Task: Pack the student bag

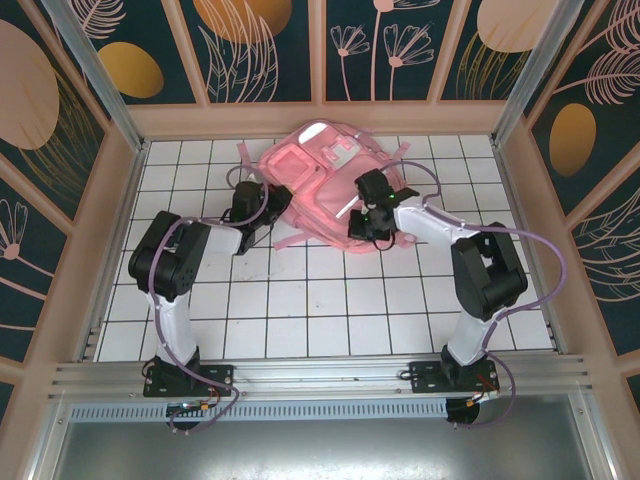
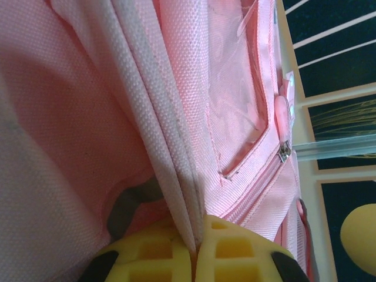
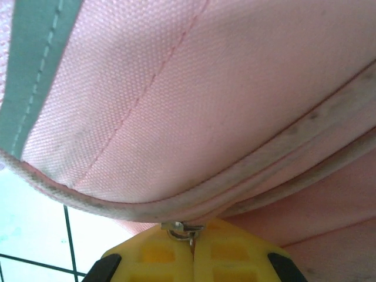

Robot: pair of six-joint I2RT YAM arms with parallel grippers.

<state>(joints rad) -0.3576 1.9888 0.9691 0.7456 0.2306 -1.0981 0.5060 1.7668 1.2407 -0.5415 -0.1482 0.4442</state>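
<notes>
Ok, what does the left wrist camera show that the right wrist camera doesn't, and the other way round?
Left wrist, not right wrist: a clear-looking pocket panel, a zipper with a dangling metal slider, and the dark patterned wall beyond the student bag. Here the left gripper pinches a folded seam. Right wrist, not left wrist: white table tiles and a small metal pull caught in the right gripper. Both: the student bag's pink woven fabric close up, and yellow fingers closed together.

Both arms stretched forward; left pincer [image 2: 194, 249], right pincer [image 3: 192, 245] each clamped on student bag [image 1: 315, 185].
</notes>
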